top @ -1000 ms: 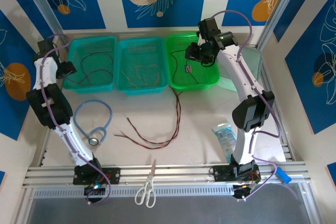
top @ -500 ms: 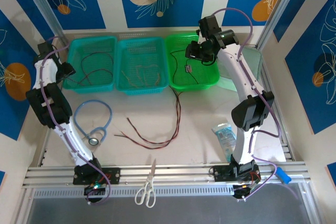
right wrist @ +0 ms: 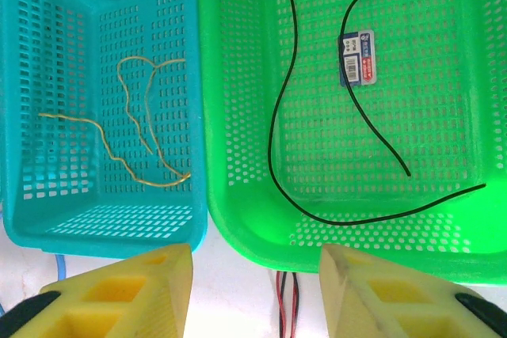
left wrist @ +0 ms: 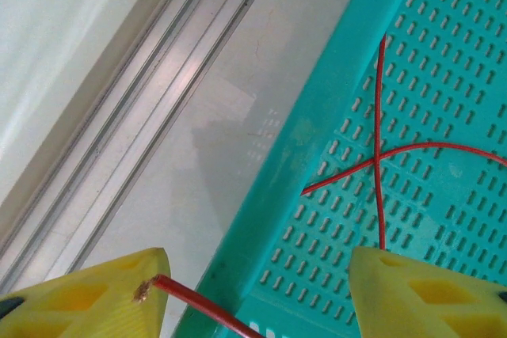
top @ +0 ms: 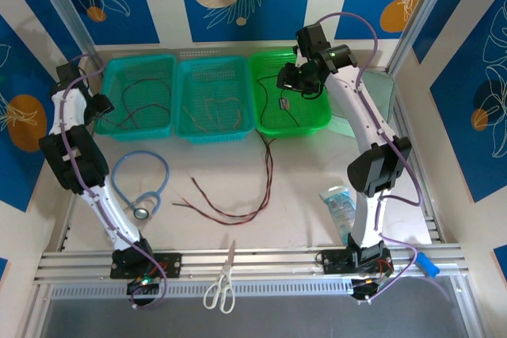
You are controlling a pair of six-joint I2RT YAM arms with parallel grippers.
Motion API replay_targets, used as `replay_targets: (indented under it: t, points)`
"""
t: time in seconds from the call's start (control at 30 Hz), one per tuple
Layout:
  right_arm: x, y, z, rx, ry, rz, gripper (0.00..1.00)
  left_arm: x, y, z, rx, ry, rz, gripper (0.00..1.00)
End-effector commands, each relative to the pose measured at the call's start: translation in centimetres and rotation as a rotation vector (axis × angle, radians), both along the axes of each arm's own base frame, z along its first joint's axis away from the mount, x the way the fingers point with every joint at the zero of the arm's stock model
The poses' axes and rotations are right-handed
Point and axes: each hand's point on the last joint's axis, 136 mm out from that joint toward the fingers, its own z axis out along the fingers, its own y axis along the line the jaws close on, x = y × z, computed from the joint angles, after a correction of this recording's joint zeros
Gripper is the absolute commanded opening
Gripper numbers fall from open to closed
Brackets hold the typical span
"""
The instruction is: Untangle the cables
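Note:
A red cable (top: 135, 108) lies in the left teal basket (top: 141, 62). My left gripper (top: 99, 107) hangs at that basket's left rim. In the left wrist view its jaws (left wrist: 257, 275) stand open, and a red cable end (left wrist: 170, 286) rests against the left finger. A yellow cable (right wrist: 150, 148) lies in the middle teal basket (top: 212, 65), and a black cable (right wrist: 277, 116) in the green basket (top: 313, 120). Above the green basket my right gripper (top: 295, 81) stands open and empty (right wrist: 256, 275). Red and dark cables (top: 238, 211) run tangled from the green basket's front onto the table.
A light-blue stethoscope (top: 141, 184) lies at the left of the table. Scissors (top: 222, 279) rest on the near rail. A plastic packet (top: 341, 205) sits by the right arm. A small label card (right wrist: 358, 58) lies in the green basket.
My right gripper has drifted slightly left over the green basket. The left wrist has shifted a little at the teal basket's rim. The cables on the table lie as before.

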Motion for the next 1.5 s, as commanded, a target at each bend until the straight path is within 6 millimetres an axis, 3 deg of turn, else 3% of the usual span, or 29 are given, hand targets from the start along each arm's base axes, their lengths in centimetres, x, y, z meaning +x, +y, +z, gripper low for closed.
replay_targets:
  t: [0.0, 0.53, 0.77, 1.03, 1.13, 1.33, 1.47]
  points:
    - [-0.2, 0.5, 0.5, 0.011, 0.001, 0.024, 0.46, 0.0, 0.2, 3.7, 0.063, -0.047, -0.011, 0.65]
    - [-0.1, 0.5, 0.6, 0.020, 0.001, 0.024, 0.46, 1.9, -2.0, 5.7, 0.052, -0.118, -0.061, 0.64]
    - [-0.1, 0.4, 0.6, 0.025, 0.003, 0.025, 0.46, 2.9, -4.0, 4.4, -0.018, -0.123, -0.096, 0.64]
    - [-0.1, 0.1, 0.8, 0.026, 0.000, 0.021, 0.46, 4.2, -6.8, 2.6, -0.042, -0.100, -0.141, 0.55]
    - [-0.2, 0.0, 0.7, 0.030, 0.005, 0.015, 0.46, 4.7, -8.2, 1.8, -0.058, -0.088, -0.173, 0.48]
    - [-0.8, 0.2, 0.7, 0.030, 0.009, 0.000, 0.45, 5.8, -11.3, -0.8, -0.091, -0.047, -0.258, 0.19]
    - [-1.5, 0.3, 0.3, 0.044, 0.001, -0.011, 0.45, 7.0, -13.8, -1.9, -0.100, -0.014, -0.325, 0.15]
